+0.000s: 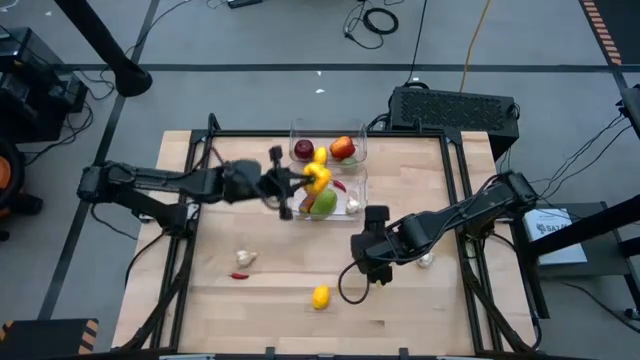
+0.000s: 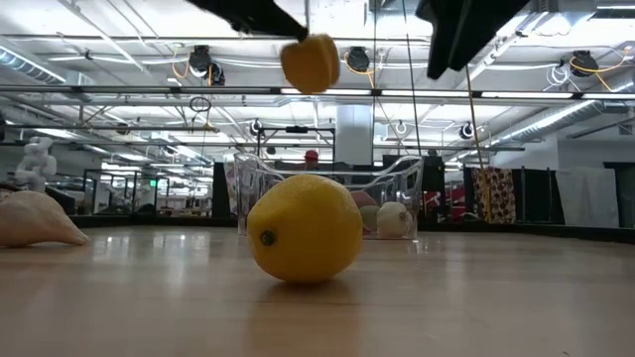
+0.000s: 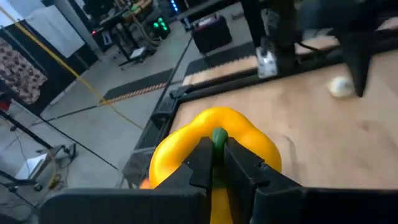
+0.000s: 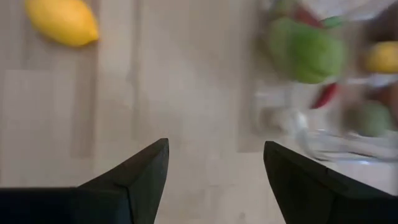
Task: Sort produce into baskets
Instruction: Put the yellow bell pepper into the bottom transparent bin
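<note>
My left gripper (image 1: 303,183) is shut on a yellow pepper (image 1: 318,178), held in the air over the near clear basket (image 1: 352,186). The pepper also shows high up in the low view (image 2: 310,61). That basket holds a green pepper (image 1: 325,204), a red chilli and a garlic bulb. The far clear basket (image 1: 360,135) holds two red apples and a lemon. My right gripper (image 1: 368,268) is open and empty above the table, to the right of a lemon (image 1: 320,296) that lies on the wood. My left gripper pinches the pepper's green stem (image 3: 218,138) between its two fingers, with the yellow body (image 3: 249,140) just beyond the fingertips. The fingers come roughly level from the table's left. The pepper is lifted clear, above the basket's rim.
A garlic bulb (image 1: 245,258) and a red chilli (image 1: 238,275) lie at the near left. Another garlic bulb (image 1: 425,260) lies beside my right arm. A black box (image 1: 455,108) stands off the table's far right corner. Bare wood runs along the near edge.
</note>
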You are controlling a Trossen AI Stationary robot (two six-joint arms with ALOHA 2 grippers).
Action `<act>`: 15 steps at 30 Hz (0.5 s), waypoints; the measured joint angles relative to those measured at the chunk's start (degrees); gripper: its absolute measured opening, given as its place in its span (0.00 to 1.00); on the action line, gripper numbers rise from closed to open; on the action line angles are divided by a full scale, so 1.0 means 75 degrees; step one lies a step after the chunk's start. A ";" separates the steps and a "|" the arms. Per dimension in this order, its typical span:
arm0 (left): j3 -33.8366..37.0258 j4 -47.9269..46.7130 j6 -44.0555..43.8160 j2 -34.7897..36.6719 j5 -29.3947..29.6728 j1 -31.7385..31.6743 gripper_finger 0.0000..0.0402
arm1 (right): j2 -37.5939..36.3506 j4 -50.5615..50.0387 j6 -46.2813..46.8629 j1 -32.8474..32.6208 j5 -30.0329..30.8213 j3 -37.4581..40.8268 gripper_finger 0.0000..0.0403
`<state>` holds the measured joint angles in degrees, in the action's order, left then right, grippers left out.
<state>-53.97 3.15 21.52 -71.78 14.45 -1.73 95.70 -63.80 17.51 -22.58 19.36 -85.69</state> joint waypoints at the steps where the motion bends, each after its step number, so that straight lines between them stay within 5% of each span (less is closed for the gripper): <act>1: 0.0002 0.0273 0.0027 -0.0137 -0.0274 -0.0240 0.07 | -0.0098 -0.0058 0.0033 -0.0007 0.0188 0.0000 0.63; 7: -0.0004 0.1936 -0.0025 -0.1473 -0.2145 -0.1293 0.07 | -0.0617 -0.0111 0.0082 -0.0076 0.0787 0.0000 0.63; 15: -0.0068 0.3322 -0.0777 -0.3209 -0.2464 -0.1673 0.07 | -0.0929 -0.0155 0.0211 -0.0103 0.0833 -0.0003 0.63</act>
<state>-54.48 28.06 15.69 -95.85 -4.04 -14.28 88.74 -64.96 19.09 -23.35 25.61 -85.71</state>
